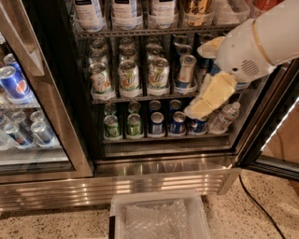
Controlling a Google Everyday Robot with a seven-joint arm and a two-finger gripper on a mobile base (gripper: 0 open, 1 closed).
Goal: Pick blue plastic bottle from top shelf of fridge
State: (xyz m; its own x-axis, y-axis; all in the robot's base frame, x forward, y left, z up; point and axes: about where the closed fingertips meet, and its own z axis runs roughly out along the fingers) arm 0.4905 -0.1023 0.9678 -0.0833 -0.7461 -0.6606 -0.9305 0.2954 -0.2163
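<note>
The fridge (154, 163) stands open with black walls and wire racks. Along the upper edge of the view runs the top shelf (140, 31). Three alike bluish bottles with white labels stand on it, cut off by the frame: one at the left (88, 13), one in the middle (125, 11) and one at the right (163, 10). Any of them could be the blue plastic bottle. My gripper (196, 80) reaches in from the right, below that shelf and in front of the can racks. It is open and holds nothing.
An amber bottle (196, 9) and a clear tray (229, 10) share the top shelf. Drink cans (128, 74) fill the two lower racks, with a small water bottle (225, 116) at the right. A clear bin (159, 217) sits on the floor. A closed glass door (28, 93) is at the left.
</note>
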